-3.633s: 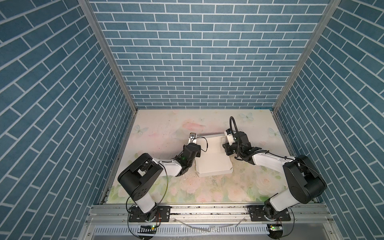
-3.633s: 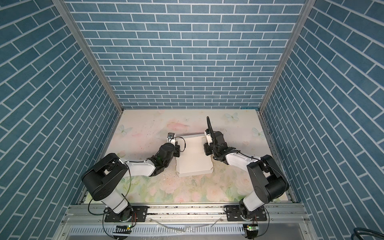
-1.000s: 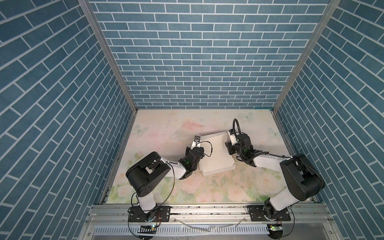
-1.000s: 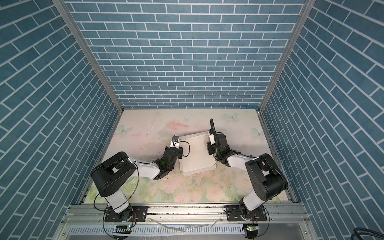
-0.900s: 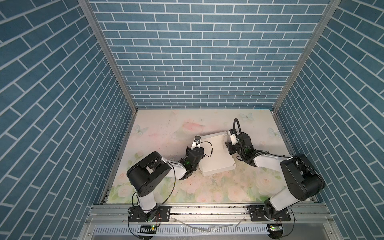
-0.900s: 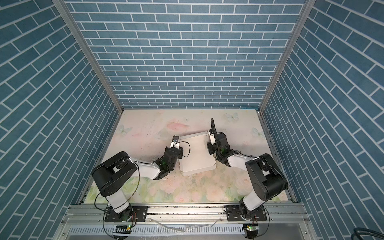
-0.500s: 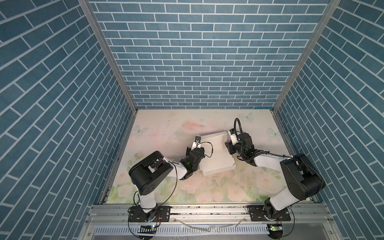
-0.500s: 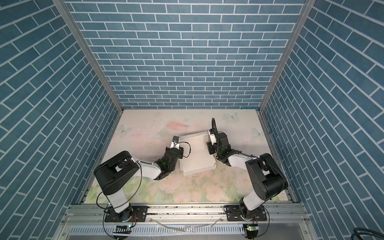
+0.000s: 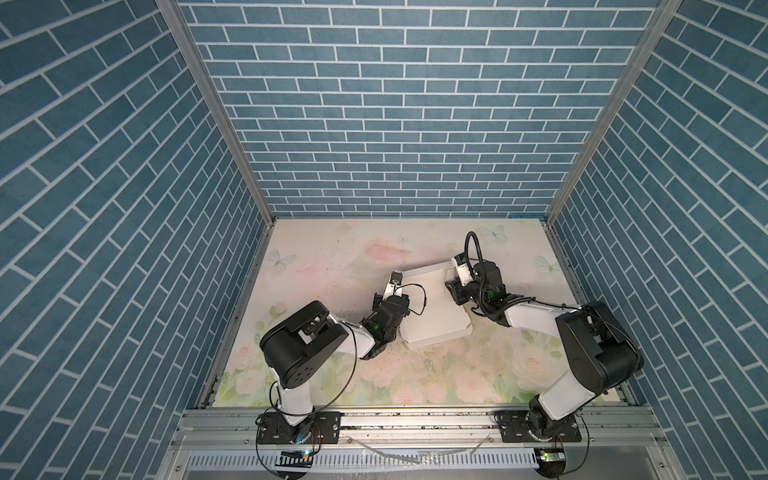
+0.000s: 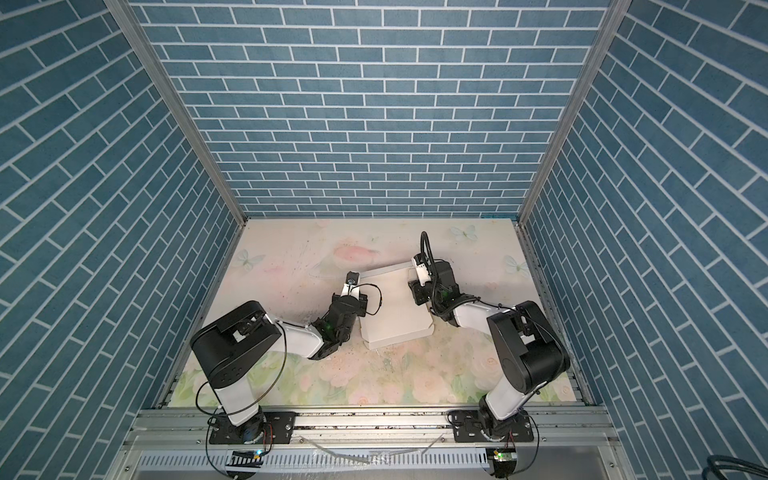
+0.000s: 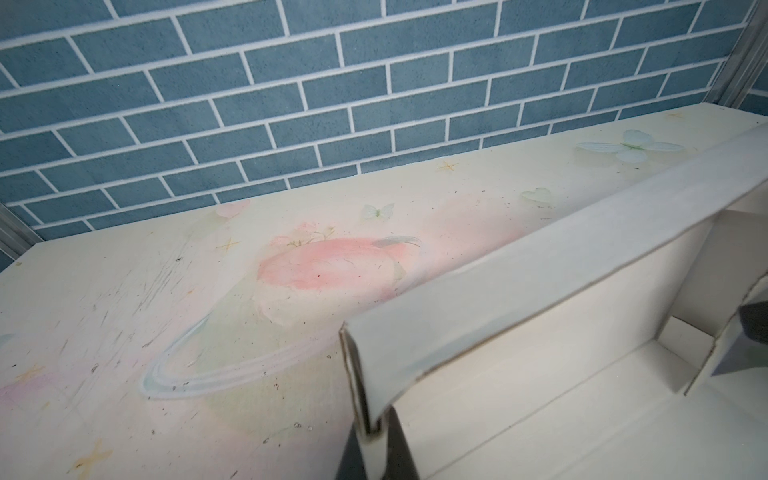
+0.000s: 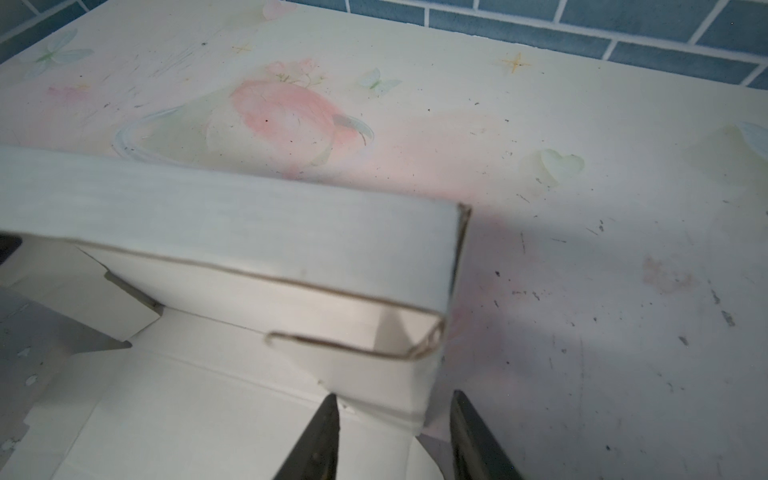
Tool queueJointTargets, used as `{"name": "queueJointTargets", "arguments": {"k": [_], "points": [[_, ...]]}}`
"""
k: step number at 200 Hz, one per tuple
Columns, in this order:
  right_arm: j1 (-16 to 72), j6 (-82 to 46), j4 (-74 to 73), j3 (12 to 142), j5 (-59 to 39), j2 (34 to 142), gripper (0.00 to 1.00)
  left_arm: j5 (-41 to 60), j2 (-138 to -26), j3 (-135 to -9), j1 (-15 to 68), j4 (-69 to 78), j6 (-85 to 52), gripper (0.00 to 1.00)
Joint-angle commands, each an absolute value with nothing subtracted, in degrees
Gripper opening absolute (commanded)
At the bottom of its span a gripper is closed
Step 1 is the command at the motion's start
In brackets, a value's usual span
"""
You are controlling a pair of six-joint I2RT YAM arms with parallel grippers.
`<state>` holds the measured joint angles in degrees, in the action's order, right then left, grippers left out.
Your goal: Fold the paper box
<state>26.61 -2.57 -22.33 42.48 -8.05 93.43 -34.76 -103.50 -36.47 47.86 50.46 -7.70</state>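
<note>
The white paper box (image 9: 432,309) (image 10: 395,311) lies turned a little on the floral table, between both arms. My left gripper (image 11: 376,446) is shut on the box's left wall (image 11: 361,386), close to its far corner; in both top views it (image 9: 402,293) (image 10: 362,297) sits at the box's left edge. My right gripper (image 12: 395,415) is open and straddles the right wall (image 12: 386,374) near the other far corner; its outer finger (image 12: 473,432) stands clear of the cardboard. In both top views it (image 9: 453,286) (image 10: 415,289) is at the box's right edge. The far wall (image 12: 249,232) stands upright.
The floral table (image 9: 332,257) is enclosed by blue brick walls on the left, back (image 9: 395,124) and right. A metal rail (image 9: 415,419) carrying both arm bases runs along the front. Both arms lie low across the table on either side of the box.
Since the earliest frames the box has slid toward the back right and turned, with both grippers at its sides. Over the last second it has hardly moved; the left arm's base link has swung slightly.
</note>
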Motion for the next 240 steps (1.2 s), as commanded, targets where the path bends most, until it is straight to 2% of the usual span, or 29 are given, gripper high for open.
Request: {"name": "queueJointTargets", "arguments": {"k": [1, 126, 205, 240], "points": [[26.29, -0.11, -24.10, 44.66, -9.28, 94.40, 0.43, -29.57, -107.97, -33.61, 47.72, 38.02, -5.92, 0.00], [25.82, -0.50, -25.15, 43.16, -9.68, 94.84, 0.43, -33.02, -110.47, -33.91, 48.08, 41.15, -2.02, 0.00], [25.91, -3.36, -12.39, 38.63, -11.97, 77.13, 0.53, -32.84, -110.09, -34.00, 48.07, 40.34, -2.64, 0.00], [25.84, -4.82, -4.13, 37.28, -5.74, 69.76, 0.52, -32.70, -110.00, -33.90, 48.07, 40.34, -2.64, 0.00]]}}
